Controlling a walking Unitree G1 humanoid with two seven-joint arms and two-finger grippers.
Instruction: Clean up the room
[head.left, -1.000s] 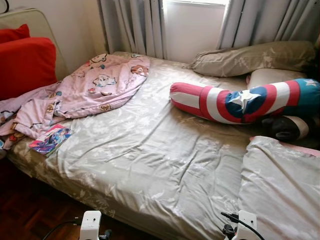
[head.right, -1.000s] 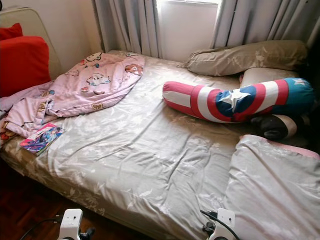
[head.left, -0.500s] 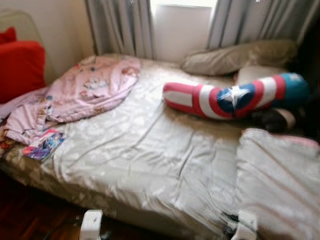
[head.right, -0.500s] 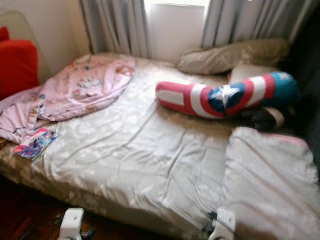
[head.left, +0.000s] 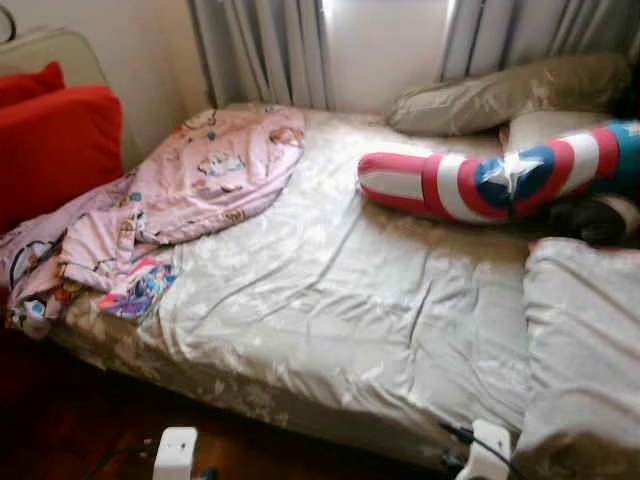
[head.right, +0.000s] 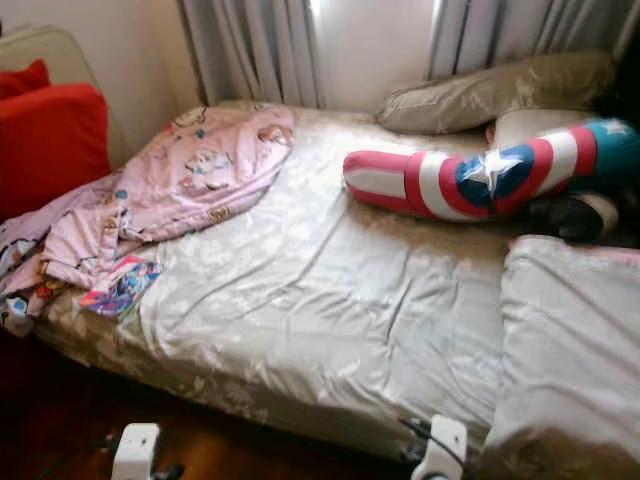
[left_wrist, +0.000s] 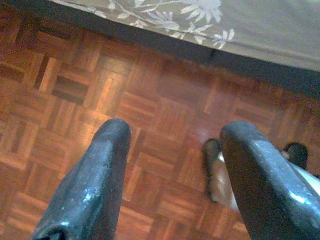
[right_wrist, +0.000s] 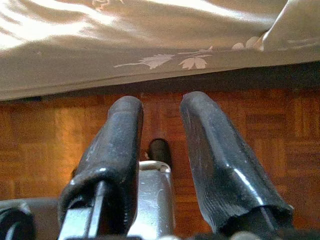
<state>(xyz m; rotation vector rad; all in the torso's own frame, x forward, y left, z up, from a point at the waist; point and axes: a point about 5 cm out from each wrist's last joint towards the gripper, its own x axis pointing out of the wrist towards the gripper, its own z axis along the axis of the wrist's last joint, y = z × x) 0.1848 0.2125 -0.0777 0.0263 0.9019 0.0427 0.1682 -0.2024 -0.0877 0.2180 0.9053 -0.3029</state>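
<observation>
Clearly the robot stands at the foot of the bed (head.left: 330, 330) with both arms hanging low over the parquet floor (left_wrist: 150, 110). The left gripper (left_wrist: 172, 165) has its fingers spread wide and holds nothing; the right gripper (right_wrist: 160, 145) has its fingers parted only a little, likewise empty, with the edge of the grey floral sheet just beyond them.

On the mattress, the clutter sits mostly to the robot's left: a crumpled pink blanket (head.left: 180, 185) with cartoon prints spills toward the red cushions (head.left: 55, 140), and a bright picture book (head.left: 138, 290) lies just beside its lower edge, near the bed's side. Across the far right lies a star-and-stripes bolster (head.left: 500, 180), against a grey pillow (head.left: 500, 95) by the curtains; a folded grey quilt (head.left: 585, 340) lies at the near right.

I'd judge the first sensible target to be the book or the blanket. To do it well, the robot should step to its left so the thing lies within easy reach, then bring the left gripper down flat over the book's free edge, not the blanket's folds.
</observation>
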